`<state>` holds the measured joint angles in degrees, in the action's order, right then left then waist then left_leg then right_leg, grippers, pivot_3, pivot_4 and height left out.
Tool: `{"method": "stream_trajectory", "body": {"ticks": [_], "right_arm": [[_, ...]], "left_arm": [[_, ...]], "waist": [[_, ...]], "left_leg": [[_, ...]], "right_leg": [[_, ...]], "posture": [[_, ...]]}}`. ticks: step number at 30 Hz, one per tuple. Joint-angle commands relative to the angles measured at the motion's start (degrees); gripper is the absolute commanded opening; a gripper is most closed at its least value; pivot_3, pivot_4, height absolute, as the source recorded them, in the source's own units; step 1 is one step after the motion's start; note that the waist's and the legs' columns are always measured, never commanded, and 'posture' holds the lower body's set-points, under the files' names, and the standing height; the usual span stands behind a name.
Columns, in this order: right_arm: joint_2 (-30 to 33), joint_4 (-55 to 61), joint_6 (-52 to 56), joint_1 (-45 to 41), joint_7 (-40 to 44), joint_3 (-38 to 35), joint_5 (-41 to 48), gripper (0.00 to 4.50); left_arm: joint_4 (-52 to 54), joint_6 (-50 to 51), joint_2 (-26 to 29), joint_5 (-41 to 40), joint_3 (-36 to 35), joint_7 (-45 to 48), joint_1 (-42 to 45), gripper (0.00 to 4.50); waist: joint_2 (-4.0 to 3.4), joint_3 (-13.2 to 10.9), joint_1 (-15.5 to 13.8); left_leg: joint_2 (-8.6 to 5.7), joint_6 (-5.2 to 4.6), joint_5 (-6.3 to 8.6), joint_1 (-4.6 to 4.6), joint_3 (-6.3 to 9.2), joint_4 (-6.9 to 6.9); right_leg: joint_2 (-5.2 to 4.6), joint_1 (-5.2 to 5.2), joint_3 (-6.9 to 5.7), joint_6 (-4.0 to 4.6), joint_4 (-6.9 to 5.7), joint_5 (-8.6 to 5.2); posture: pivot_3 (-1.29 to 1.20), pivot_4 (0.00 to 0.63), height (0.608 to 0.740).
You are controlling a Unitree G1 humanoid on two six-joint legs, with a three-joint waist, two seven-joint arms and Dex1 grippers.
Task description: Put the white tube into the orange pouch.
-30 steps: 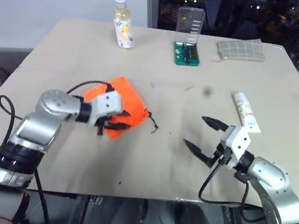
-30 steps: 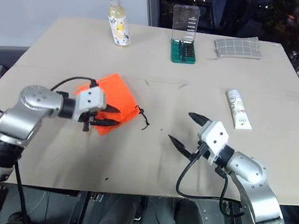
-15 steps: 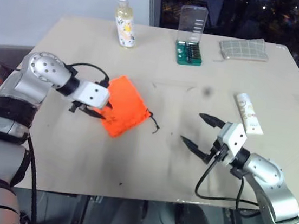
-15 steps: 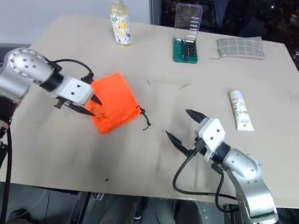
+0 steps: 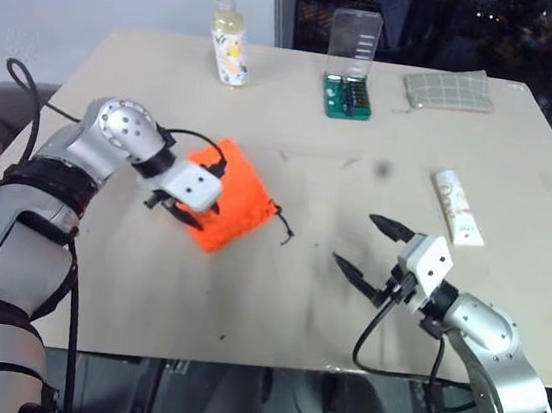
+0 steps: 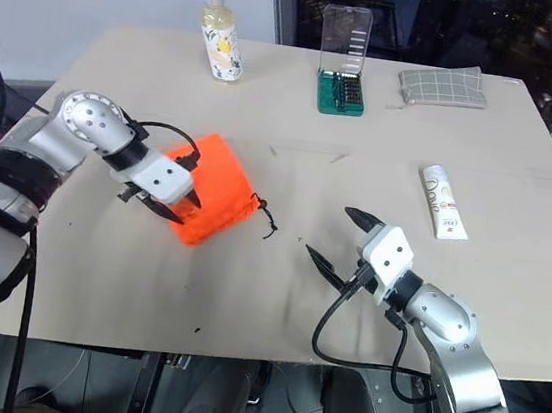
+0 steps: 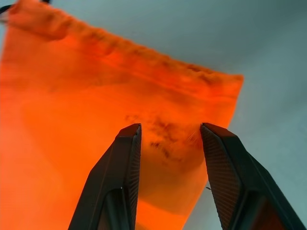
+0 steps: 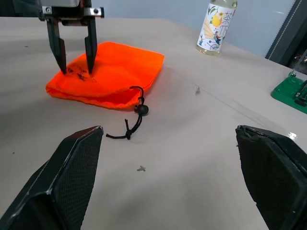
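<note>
Two jobs split: my left gripper (image 5: 192, 214), half-parted, tips on the orange pouch (image 5: 234, 201); right gripper (image 5: 374, 247) wide, near the white tube (image 5: 455, 207).

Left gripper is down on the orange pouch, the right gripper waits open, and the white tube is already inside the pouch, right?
Not quite: the white tube is not in the pouch. The left eye view shows it lying on the table, beyond the right gripper. The rest holds: the left gripper is down on the orange pouch, and the right gripper waits open.
</note>
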<state>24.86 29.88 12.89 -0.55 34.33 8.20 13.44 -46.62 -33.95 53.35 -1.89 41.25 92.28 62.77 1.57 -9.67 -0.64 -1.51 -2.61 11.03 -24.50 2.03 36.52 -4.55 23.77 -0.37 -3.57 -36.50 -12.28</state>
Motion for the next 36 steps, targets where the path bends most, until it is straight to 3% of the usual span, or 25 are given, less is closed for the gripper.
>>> {"method": "stream_trajectory", "body": {"ticks": [1,7,13,18,19,24,27,36], "right_arm": [[0.0,2.6,-0.8,-0.2,-0.5,-0.8,0.0,4.50],[0.0,2.3,-0.8,-0.5,-0.4,-0.6,0.0,4.50],[0.0,2.1,-0.8,-0.7,-0.1,-0.4,0.0,4.50],[0.1,1.9,-0.8,-0.8,0.2,-0.4,0.1,4.50],[0.1,1.9,-0.7,-0.9,0.2,-0.4,0.2,4.50],[0.0,1.8,-0.7,-1.1,0.1,-0.6,0.3,4.50],[-0.3,1.5,-0.8,-1.3,-0.1,-0.6,0.3,4.50],[-1.7,-0.3,-1.5,-2.8,-0.3,0.1,-0.3,4.50]], "left_arm": [[0.1,-5.4,-0.2,2.2,-0.7,0.2,1.4,1.98],[-0.5,-11.4,-1.0,10.3,-3.2,-1.4,-0.8,1.98],[0.6,-9.7,-2.2,14.4,-5.0,-3.2,-3.1,1.98],[3.2,-7.7,-3.3,13.6,-8.4,-4.6,-5.7,0.09],[3.9,-7.0,-3.5,12.9,-9.5,-5.2,-6.4,0.01],[10.3,0.3,-4.4,7.2,-16.3,-6.1,-9.7,0.01],[16.1,9.7,-4.8,2.1,-21.2,-6.9,-11.4,0.01],[31.9,31.1,-1.6,-4.0,-30.1,-9.6,-19.2,0.01]], "waist": [[0.00,0.0,0.0],[0.02,0.0,-0.1],[0.01,0.0,0.0],[-0.01,0.0,-0.2],[-0.01,0.0,-0.3],[0.01,0.0,-0.3],[0.02,0.0,0.0],[0.01,0.0,1.0]], "left_leg": [[0.00,0.00,0.00,0.00,-0.01,0.00],[-0.01,0.00,0.00,-0.01,-0.03,0.03],[0.00,0.00,0.00,0.04,-0.02,0.03],[0.02,0.00,0.00,0.32,-0.04,0.02],[0.03,0.00,0.00,0.40,-0.03,0.02],[0.02,0.00,0.00,0.45,-0.05,0.04],[0.03,0.00,0.00,0.41,-0.06,0.03],[0.08,0.00,0.00,0.48,-0.05,-0.05]], "right_leg": [[0.00,0.00,0.00,0.00,0.00,0.00],[0.00,-0.01,-0.01,0.03,0.00,0.02],[0.02,-0.02,0.00,0.02,-0.05,0.02],[0.00,-0.24,0.02,-0.11,-0.13,-0.08],[0.00,-0.32,0.02,-0.10,-0.13,-0.10],[-0.06,-0.38,0.04,0.00,-0.11,-0.13],[-0.06,-0.33,0.05,0.04,-0.11,0.03],[0.06,-0.33,0.08,-0.01,-0.14,-0.01]], "posture": [[0.00,0.150,0.740],[0.00,0.150,0.740],[0.00,0.150,0.740],[0.00,0.150,0.740],[0.00,0.150,0.740],[0.00,0.150,0.740],[0.00,0.150,0.740],[0.00,0.150,0.740]]}}
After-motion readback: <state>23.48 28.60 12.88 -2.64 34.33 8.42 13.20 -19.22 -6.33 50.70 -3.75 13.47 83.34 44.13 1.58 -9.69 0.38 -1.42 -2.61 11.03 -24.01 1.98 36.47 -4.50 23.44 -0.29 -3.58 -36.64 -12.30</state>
